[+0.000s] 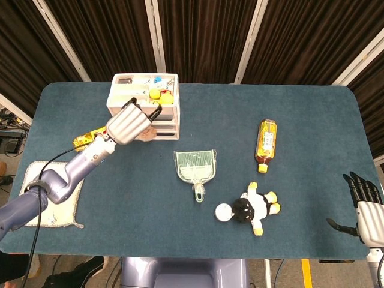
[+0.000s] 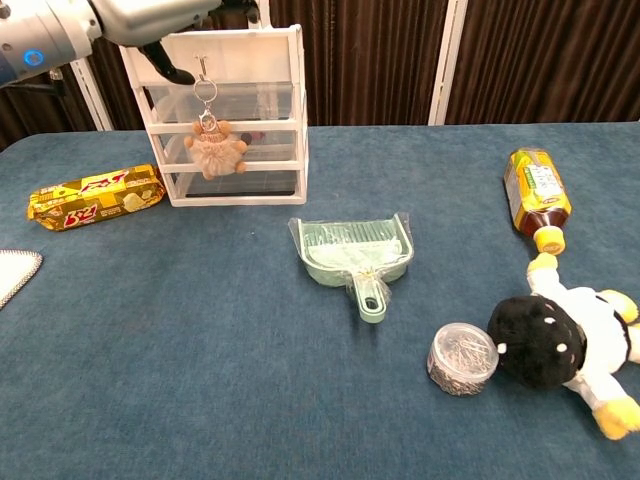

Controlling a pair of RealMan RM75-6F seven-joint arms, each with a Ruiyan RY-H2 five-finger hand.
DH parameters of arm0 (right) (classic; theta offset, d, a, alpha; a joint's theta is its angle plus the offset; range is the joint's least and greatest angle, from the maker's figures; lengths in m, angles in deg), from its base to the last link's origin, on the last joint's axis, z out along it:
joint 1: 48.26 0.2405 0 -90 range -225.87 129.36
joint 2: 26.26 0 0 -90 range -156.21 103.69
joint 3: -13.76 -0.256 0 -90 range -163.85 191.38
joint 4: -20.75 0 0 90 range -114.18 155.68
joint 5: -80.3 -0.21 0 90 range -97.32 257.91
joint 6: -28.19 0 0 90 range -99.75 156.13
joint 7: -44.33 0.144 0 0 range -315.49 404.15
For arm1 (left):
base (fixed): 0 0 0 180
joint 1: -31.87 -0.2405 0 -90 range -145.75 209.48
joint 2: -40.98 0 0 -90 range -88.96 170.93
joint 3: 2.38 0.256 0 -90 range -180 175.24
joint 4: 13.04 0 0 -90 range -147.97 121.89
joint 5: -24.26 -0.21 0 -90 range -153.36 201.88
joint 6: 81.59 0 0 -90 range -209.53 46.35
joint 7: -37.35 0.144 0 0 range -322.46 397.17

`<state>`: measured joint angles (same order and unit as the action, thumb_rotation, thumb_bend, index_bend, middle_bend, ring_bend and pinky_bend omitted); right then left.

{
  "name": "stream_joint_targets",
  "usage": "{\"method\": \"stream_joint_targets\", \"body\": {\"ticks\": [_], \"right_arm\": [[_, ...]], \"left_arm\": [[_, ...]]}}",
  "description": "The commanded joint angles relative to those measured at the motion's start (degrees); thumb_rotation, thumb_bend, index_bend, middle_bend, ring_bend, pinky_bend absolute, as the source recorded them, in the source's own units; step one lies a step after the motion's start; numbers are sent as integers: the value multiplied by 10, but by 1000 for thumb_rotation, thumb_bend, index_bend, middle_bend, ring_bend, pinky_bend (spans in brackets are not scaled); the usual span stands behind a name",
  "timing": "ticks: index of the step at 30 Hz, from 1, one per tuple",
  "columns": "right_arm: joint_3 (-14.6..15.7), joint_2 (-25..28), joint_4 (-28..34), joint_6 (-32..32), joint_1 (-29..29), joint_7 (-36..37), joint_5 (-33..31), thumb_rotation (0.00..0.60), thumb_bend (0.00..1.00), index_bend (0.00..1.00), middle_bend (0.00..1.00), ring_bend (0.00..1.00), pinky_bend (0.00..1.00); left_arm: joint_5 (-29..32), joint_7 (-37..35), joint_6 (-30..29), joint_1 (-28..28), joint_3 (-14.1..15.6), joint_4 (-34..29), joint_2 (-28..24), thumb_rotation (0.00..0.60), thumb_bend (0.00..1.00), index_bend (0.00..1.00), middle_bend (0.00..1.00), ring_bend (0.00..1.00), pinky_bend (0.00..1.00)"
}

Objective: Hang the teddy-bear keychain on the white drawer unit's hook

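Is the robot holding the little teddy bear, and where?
Apparently not: the teddy-bear keychain hangs by its ring from the hook; the left hand sits just above. The right hand holds nothing.

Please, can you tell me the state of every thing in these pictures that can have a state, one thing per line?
teddy-bear keychain: hanging by its ring on the hook
white drawer unit: upright, drawers closed
left hand: above the keychain, fingers apart, holding nothing
right hand: open, idle at the table edge
bottle: lying on its side, capped
dustpan: lying flat, wrapped in plastic
jar: upright, lid on
plush toy: lying down
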<state>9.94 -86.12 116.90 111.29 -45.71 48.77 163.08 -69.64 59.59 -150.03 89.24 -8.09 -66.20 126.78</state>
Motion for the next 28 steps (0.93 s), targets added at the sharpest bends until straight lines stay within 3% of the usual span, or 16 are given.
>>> {"method": "stream_joint_targets", "body": {"ticks": [1, 4, 7, 12, 15, 18, 20, 28], "right_arm": [[0, 0, -2, -1, 0, 1, -1, 600, 0, 0, 0, 0, 0], [1, 0, -5, -3, 1, -3, -1, 600, 0, 0, 0, 0, 0], [2, 1, -5, -8, 2, -11, -2, 600, 0, 0, 0, 0, 0], [7, 4, 1, -21, 5, -30, -8, 600, 0, 0, 0, 0, 0], [10, 7, 5, -28, 6, -43, -11, 600, 0, 0, 0, 0, 0], [13, 8, 9, -29, 7, -57, -7, 600, 0, 0, 0, 0, 0], [14, 6, 7, -25, 7, -63, -2, 600, 0, 0, 0, 0, 0], [15, 2, -1, -20, 6, -72, 3, 600, 0, 0, 0, 0, 0]], "left_arm": [[21, -2, -52, -42, -14, -79, -29, 600, 112, 215, 951, 827, 705], [37, -3, -93, -82, -16, -144, -48, 600, 112, 218, 918, 798, 673], [59, 8, -125, -128, -10, -214, -67, 600, 110, 208, 765, 675, 593], [80, 17, -171, -208, 22, -328, -102, 600, 108, 140, 255, 243, 315], [81, 3, -203, -256, 51, -382, -117, 600, 104, 92, 63, 45, 161], [80, -19, -222, -324, 111, -425, -143, 600, 97, 12, 0, 0, 24], [78, -33, -234, -357, 140, -435, -157, 600, 93, 0, 0, 0, 0], [76, -98, -246, -406, 150, -422, -171, 600, 90, 0, 0, 0, 0]]}}
